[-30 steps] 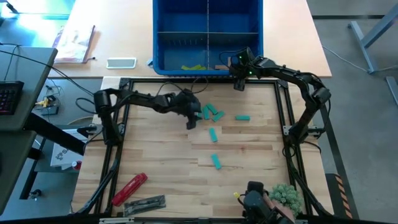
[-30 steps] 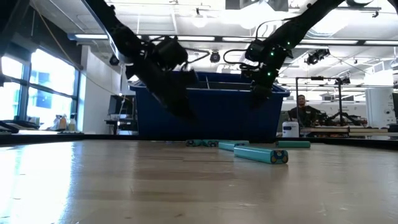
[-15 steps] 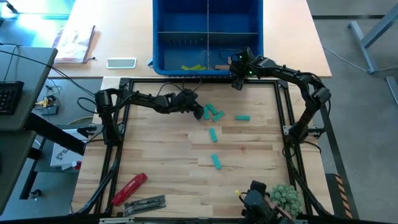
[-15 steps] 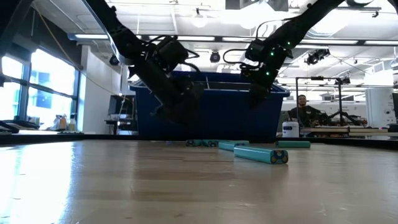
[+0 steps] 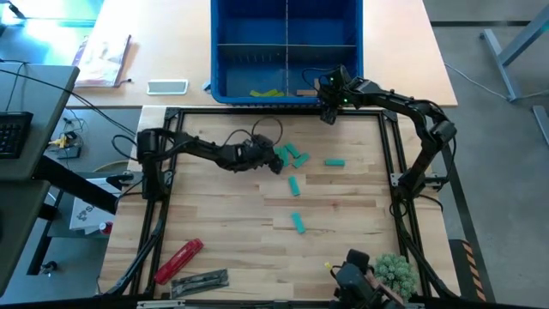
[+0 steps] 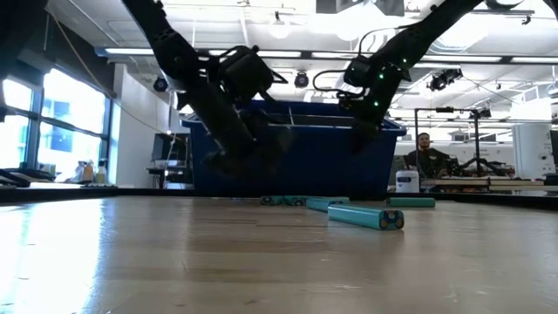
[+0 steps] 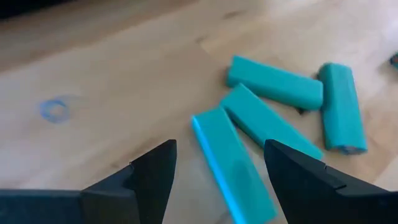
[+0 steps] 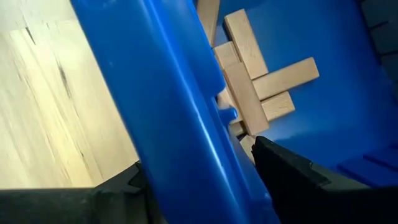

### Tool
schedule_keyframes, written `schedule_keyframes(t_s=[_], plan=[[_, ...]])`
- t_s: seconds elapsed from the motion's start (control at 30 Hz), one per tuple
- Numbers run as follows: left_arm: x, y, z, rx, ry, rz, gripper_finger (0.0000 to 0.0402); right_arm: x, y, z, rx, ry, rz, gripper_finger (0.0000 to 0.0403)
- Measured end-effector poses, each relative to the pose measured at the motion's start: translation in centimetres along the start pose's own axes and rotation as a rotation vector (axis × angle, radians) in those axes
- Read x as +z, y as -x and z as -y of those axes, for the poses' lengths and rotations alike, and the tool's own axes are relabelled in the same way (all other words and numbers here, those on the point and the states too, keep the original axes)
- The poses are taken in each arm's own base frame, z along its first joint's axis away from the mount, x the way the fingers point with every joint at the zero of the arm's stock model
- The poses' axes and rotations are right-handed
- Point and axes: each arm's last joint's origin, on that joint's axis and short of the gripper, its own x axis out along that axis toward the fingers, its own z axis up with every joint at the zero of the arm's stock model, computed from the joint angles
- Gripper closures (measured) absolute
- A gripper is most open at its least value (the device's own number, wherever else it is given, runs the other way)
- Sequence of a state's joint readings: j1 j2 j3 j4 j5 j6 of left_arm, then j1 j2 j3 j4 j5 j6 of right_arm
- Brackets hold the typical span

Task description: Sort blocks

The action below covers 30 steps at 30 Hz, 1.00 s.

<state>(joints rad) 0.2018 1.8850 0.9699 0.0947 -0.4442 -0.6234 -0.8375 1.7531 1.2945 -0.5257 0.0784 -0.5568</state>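
Teal blocks (image 7: 233, 158) lie between the open left hand (image 7: 217, 171) fingers

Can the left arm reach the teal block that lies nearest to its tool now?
Probably yes. The left tool is open, and the nearest teal block lies between its fingers on bare wood. Only the neighbouring teal blocks crowd one side.

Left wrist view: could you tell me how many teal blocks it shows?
4 teal blocks: one between the left gripper's open fingers, a second alongside it, a third just beyond, a fourth by the third's end. More may lie unseen.
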Motion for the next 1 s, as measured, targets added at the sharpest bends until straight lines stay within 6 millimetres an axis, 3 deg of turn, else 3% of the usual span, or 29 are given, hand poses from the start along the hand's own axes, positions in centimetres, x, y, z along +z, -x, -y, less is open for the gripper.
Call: schedule_keyframes(t_s=[0.23,0.57,0.7,0.9,1.0], plan=[[-3.2,-1.9,1.4,0.023,-0.026,0.012,0.0177,0.0,0.0,0.0,-0.002,-0.001,0.002,0.0208],[-4.1,-2.4,0.6,0.082,-0.001,-0.075,0.0185,0.1,0.0,0.1,-0.006,-0.003,0.018,0.0208],[-3.8,-2.8,0.0,0.051,-0.033,-0.119,0.0225,0.2,0.0,0.1,-0.007,-0.003,0.019,0.0208],[-3.6,-2.9,-0.2,0.045,-0.156,-0.102,0.0339,0.2,0.0,0.0,-0.001,-0.005,0.021,0.0208],[-3.7,-2.8,0.1,0.062,-0.223,-0.075,0.0339,0.2,0.0,0.1,0.009,-0.037,0.036,0.0208]])
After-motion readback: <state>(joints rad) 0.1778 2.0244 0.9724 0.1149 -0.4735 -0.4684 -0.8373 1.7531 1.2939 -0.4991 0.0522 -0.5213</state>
